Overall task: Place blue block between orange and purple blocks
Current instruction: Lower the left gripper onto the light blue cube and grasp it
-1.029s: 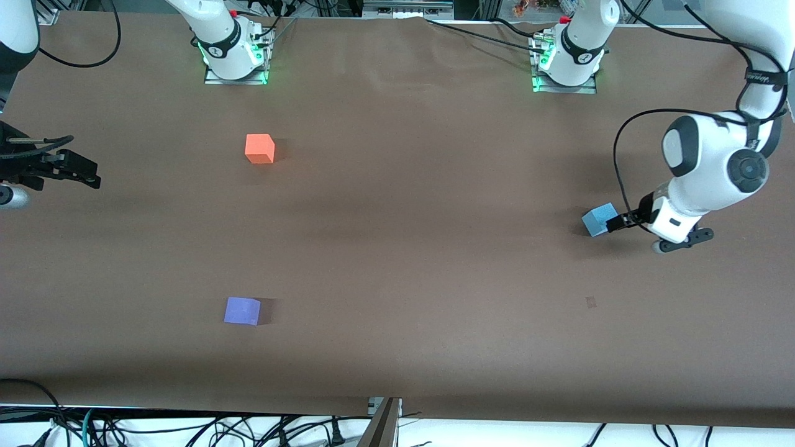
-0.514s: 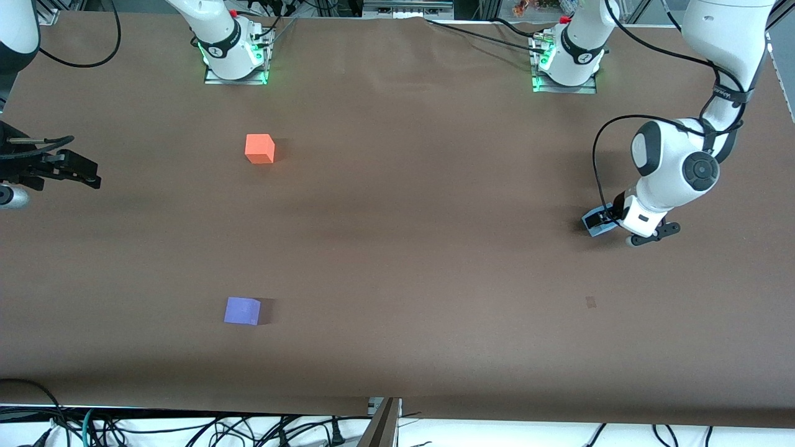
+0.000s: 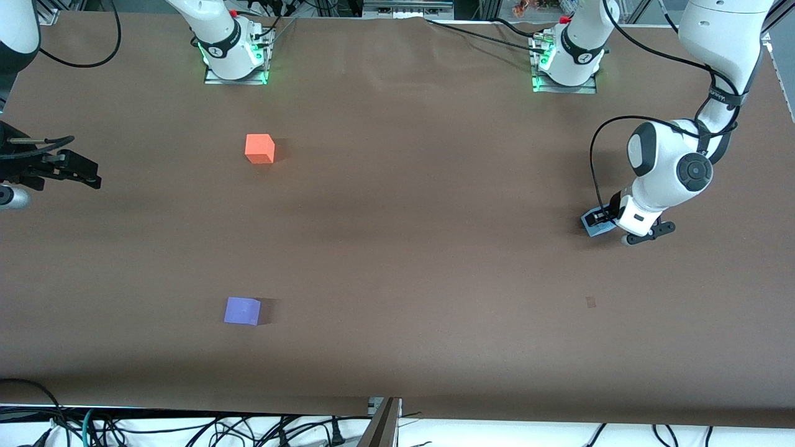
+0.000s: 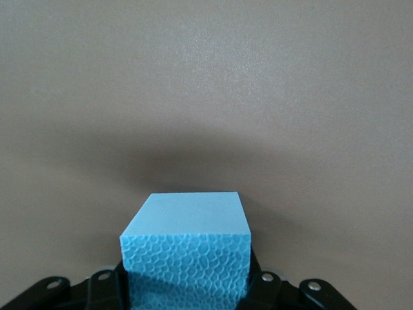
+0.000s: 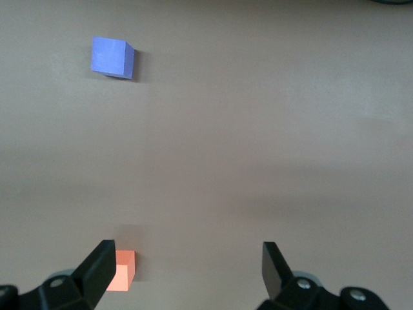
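The blue block (image 3: 593, 226) sits on the brown table near the left arm's end. My left gripper (image 3: 602, 218) is down around it, fingers pressed on both sides; in the left wrist view the block (image 4: 186, 239) fills the gap between the fingers of the left gripper (image 4: 185, 287). The orange block (image 3: 259, 148) and the purple block (image 3: 242, 310) lie toward the right arm's end, purple nearer the front camera. My right gripper (image 3: 90, 176) waits open and empty at that end; its wrist view shows the purple block (image 5: 112, 57) and the orange block (image 5: 122, 270).
The two arm bases (image 3: 235, 59) (image 3: 565, 65) stand along the table's edge farthest from the camera. Cables (image 3: 472, 34) lie by them. A small dark mark (image 3: 590, 302) is on the table nearer the camera than the blue block.
My left arm has swung toward the blue block and lowered its gripper around it; the block has shifted slightly. The right arm, the orange block and the purple block have not moved.
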Action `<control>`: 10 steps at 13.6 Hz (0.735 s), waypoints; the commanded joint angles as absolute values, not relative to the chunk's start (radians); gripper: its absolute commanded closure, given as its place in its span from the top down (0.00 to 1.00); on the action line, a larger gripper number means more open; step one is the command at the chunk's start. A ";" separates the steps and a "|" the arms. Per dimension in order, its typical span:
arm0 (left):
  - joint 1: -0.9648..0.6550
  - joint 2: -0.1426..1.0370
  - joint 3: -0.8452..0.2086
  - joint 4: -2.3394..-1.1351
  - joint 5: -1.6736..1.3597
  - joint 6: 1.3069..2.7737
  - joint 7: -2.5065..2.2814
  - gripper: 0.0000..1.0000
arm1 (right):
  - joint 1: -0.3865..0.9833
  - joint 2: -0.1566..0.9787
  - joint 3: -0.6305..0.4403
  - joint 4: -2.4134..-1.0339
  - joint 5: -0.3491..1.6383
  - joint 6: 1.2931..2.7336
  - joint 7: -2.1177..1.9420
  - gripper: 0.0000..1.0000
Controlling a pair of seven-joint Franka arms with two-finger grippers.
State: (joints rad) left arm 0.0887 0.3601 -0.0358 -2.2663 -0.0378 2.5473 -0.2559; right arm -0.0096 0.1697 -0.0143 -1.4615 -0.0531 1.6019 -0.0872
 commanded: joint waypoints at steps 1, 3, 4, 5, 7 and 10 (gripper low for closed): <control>0.080 0.342 -0.032 -2.264 -0.041 2.548 -0.264 0.07 | -0.006 0.173 -0.014 -1.447 -0.049 1.589 -0.074 1.00; 0.080 0.319 -0.032 -2.244 -0.041 2.543 -0.258 0.07 | -0.008 0.173 -0.014 -1.447 -0.049 1.594 -0.078 1.00; 0.078 0.304 -0.034 -2.234 -0.041 2.525 -0.258 0.07 | -0.006 0.173 -0.014 -1.447 -0.048 1.597 -0.074 1.00; 0.071 0.289 -0.038 -2.200 -0.041 2.463 -0.256 0.07 | -0.005 0.173 -0.012 -1.447 -0.048 1.598 -0.072 1.00; 0.066 0.287 -0.064 -2.070 -0.040 2.251 -0.255 0.07 | -0.002 0.172 -0.012 -1.453 -0.048 1.606 -0.075 1.00; 0.063 0.298 -0.136 -1.868 -0.011 2.001 -0.258 0.07 | -0.003 0.184 -0.015 -1.465 -0.051 1.631 -0.075 1.00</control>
State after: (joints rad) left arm 0.0674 0.2806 -0.0962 -1.9926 -0.0362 2.1370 -0.2549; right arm -0.0049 0.1796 -0.0133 -1.4641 -0.0530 1.6160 -0.0849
